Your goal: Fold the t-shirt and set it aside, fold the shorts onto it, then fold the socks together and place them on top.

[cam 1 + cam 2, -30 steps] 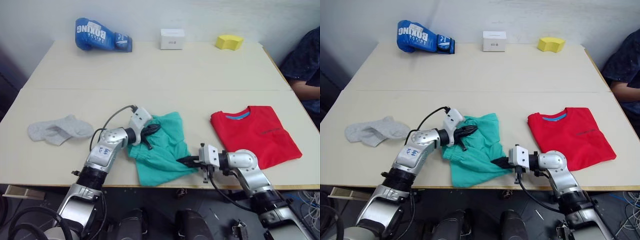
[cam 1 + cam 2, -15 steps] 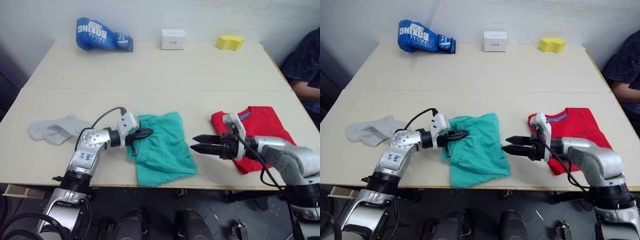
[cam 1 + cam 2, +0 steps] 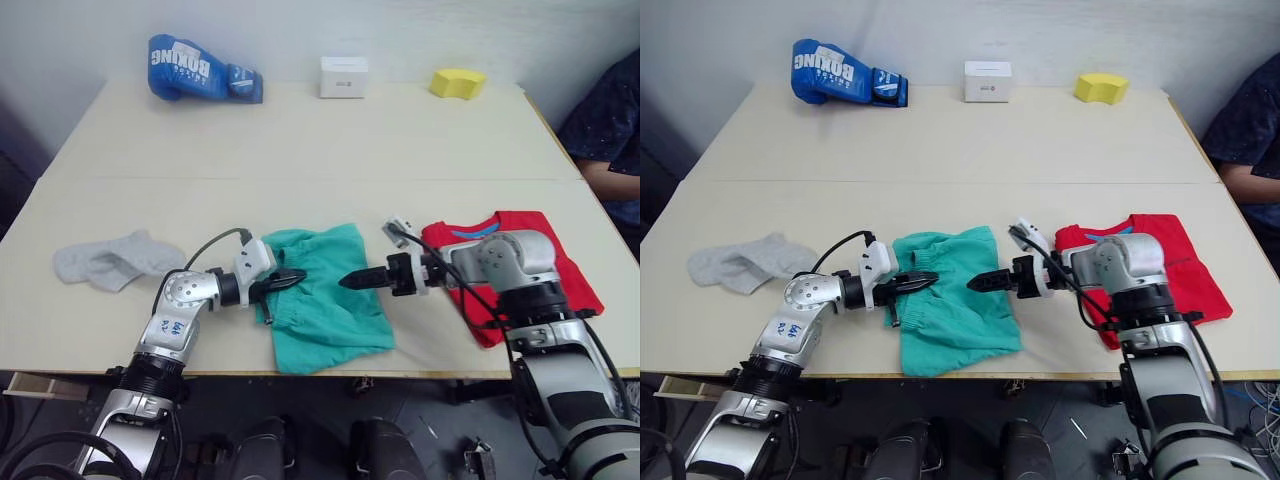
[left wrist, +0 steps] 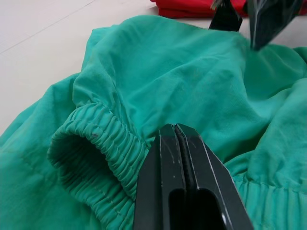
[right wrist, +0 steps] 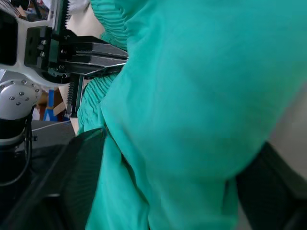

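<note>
Left eye view: the pale counter spans nearly the whole frame. The red t-shirt, folded, lies flat at the right of the frame, near the counter's front edge. The teal shorts sit wrinkled at the lower centre, their lower end reaching the front edge. The grey socks lie together at the left of the frame, well apart from the shorts.

The left hand points rightward over the left side of the shorts; in the left wrist view its two black fingers are pressed together with their tips against the cloth beside the gathered waistband, and whether any fabric is pinched between them cannot be told. The right hand points leftward over the right part of the shorts, its tips wide apart.

Along the counter's far edge, at the top of the frame, sit a blue boxing glove at left, a small white box at centre and a yellow block at right.
</note>
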You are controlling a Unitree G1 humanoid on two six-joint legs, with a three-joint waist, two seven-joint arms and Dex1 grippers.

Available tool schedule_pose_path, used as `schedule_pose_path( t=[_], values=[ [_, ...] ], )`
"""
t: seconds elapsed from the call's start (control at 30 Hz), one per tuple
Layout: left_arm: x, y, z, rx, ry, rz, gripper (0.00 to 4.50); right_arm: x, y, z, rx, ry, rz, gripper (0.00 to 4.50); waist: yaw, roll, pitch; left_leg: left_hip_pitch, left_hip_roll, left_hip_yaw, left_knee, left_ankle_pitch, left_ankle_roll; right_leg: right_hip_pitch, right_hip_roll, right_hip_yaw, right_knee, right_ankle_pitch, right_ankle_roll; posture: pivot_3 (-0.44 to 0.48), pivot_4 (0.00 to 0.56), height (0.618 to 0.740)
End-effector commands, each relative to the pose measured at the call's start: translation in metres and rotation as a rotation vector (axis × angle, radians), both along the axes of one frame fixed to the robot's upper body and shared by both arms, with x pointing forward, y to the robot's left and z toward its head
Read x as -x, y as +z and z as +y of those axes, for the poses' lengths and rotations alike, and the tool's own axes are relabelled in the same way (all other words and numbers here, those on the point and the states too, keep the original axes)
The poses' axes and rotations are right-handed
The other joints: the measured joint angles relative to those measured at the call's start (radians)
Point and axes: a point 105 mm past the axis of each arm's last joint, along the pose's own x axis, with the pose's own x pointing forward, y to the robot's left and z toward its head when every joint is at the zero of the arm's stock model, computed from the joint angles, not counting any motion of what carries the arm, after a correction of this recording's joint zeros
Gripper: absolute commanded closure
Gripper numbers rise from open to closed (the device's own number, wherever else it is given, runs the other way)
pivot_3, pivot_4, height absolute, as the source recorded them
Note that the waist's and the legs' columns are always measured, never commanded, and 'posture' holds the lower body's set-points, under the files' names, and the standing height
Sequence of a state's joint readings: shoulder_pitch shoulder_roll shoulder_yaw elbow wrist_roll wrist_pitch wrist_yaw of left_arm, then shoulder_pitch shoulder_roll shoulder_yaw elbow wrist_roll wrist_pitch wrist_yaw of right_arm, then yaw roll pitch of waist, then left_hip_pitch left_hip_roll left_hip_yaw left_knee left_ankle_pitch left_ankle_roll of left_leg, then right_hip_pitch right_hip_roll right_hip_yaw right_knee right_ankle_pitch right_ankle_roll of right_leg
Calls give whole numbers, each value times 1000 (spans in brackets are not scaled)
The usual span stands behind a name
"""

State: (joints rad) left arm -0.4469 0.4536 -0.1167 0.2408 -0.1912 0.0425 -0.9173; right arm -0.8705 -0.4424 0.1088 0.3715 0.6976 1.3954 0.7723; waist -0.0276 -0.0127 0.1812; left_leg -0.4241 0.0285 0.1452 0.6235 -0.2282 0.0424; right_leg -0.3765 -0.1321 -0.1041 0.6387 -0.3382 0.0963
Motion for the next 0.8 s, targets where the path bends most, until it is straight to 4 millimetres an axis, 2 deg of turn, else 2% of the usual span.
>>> schedule_pose_path(
  t=[0.03, 0.17, 0.27, 0.4, 0.43, 0.47, 0.53, 0.67, 0.8],
  values=[
    [0, -1, 3, -4, 19, -18, 4500, -9, 11, 3, -47, -43, -7, 2089, -1, 0, 0, 0, 0, 0, 0, 0, 0, 0, 0, 0, 0, 0, 0, 0, 150, 740],
    [0, -3, 0, 1, 20, -20, 4500, -12, 24, 8, -111, -71, -27, 3490, -2, 0, 0, 0, 0, 0, 0, 0, 0, 0, 0, 0, 0, 0, 0, 0, 150, 740],
    [2, 2, -3, 24, 1, -35, 4500, -8, 37, 10, -151, -52, -61, 4487, -2, 0, 0, 0, 0, 0, 0, 0, 0, 0, 0, 0, 0, 0, 0, 0, 150, 740],
    [5, 10, -5, 104, -26, -37, 4500, 7, 57, 3, -171, 1, -130, 4487, -1, 0, 0, -1, 0, 0, -1, 0, 0, 0, 0, 1, -1, 0, 0, 0, 150, 740],
    [11, 17, -7, 171, -59, 3, 4500, 14, 63, -2, -164, 26, -154, 4487, -1, 0, 0, -1, 0, 0, -1, -1, 0, 0, 0, 1, -1, 0, 0, 0, 150, 740],
    [18, 26, -9, 216, -108, 7, 4308, 20, 68, -8, -155, 45, -166, 4497, 0, 0, 0, -1, 0, 0, -1, -1, 0, 0, 0, 1, -2, 0, 0, 0, 150, 740],
    [31, 43, -12, 250, -180, -16, 3874, 31, 79, -22, -126, 70, -198, 4500, -1, 0, 0, -3, 0, -1, -1, -2, 0, -1, 0, 1, -2, 0, 0, 0, 150, 740],
    [57, 73, -8, 267, -273, -20, 2639, 51, 100, -69, -8, 69, -258, 4500, 0, 1, 1, -6, 0, -2, -1, -2, 1, -1, 0, 0, -7, 0, 0, 0, 150, 740],
    [70, 87, 1, 300, -267, 10, 1324, 72, 128, -115, 64, 75, -330, 4500, 0, 2, 2, -4, 0, -2, -3, -4, 1, 1, 0, 0, -12, 0, 1, 0, 150, 740]
  ],
)
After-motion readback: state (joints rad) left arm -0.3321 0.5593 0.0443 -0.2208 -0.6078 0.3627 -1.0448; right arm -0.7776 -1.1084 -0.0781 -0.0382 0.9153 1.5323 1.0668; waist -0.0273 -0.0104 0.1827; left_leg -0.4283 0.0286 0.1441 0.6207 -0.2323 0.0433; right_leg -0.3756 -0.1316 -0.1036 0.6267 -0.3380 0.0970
